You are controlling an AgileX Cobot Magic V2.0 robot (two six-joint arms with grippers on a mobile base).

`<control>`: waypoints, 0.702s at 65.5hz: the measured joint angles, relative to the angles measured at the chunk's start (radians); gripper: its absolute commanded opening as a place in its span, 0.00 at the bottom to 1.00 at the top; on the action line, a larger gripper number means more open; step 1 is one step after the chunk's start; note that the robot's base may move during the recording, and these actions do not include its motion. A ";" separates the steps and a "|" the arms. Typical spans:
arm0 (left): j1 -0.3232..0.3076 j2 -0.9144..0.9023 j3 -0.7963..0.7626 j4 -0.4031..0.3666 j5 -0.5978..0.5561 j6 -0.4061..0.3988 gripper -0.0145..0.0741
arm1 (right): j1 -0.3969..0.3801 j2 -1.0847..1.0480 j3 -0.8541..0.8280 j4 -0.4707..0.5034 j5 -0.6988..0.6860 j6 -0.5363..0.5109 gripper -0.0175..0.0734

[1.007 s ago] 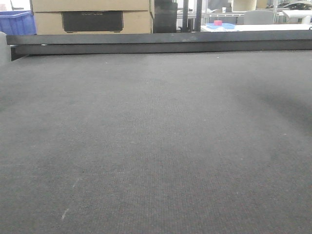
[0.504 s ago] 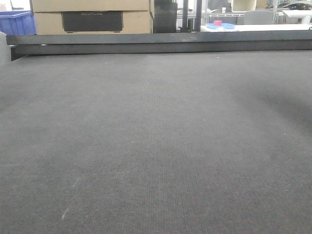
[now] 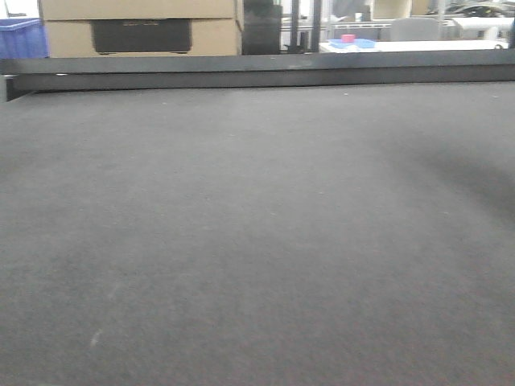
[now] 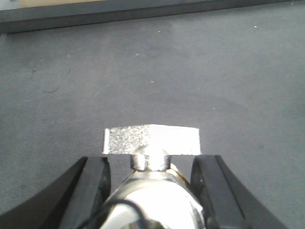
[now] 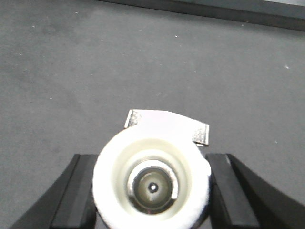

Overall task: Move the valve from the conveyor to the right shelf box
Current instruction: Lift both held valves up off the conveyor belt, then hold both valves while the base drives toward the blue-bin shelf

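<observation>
The conveyor (image 3: 257,225) is a wide dark grey woven belt with a black rail (image 3: 257,72) along its far edge; no valve lies on it in the front view. In the left wrist view my left gripper (image 4: 151,164) is shut on a silvery valve (image 4: 151,140) with a flat rough handle, held above the belt (image 4: 200,71). In the right wrist view my right gripper (image 5: 151,162) is shut on a second valve (image 5: 151,187), seen end-on with a white round collar (image 5: 114,162) and a metal bore. The right shelf and its box are out of view.
Behind the rail stand cardboard boxes (image 3: 137,20), a blue bin (image 3: 20,36) at far left, dark posts (image 3: 304,24), and a white table with a blue tray (image 3: 352,43) holding a red item. The rail also shows in the wrist views (image 4: 95,16) (image 5: 214,9).
The front view has shifted and blurred: the boxes, bin and tray behind the rail now sit a little further left than before. The belt looks the same.
</observation>
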 measured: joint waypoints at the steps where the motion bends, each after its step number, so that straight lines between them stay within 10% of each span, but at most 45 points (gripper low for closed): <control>1: 0.000 0.000 0.000 0.000 0.000 0.000 0.04 | 0.000 0.000 0.000 0.000 0.000 0.000 0.02; 46: 0.000 0.000 0.000 0.002 0.000 -0.002 0.04 | 0.000 0.000 0.000 0.000 -0.002 0.000 0.02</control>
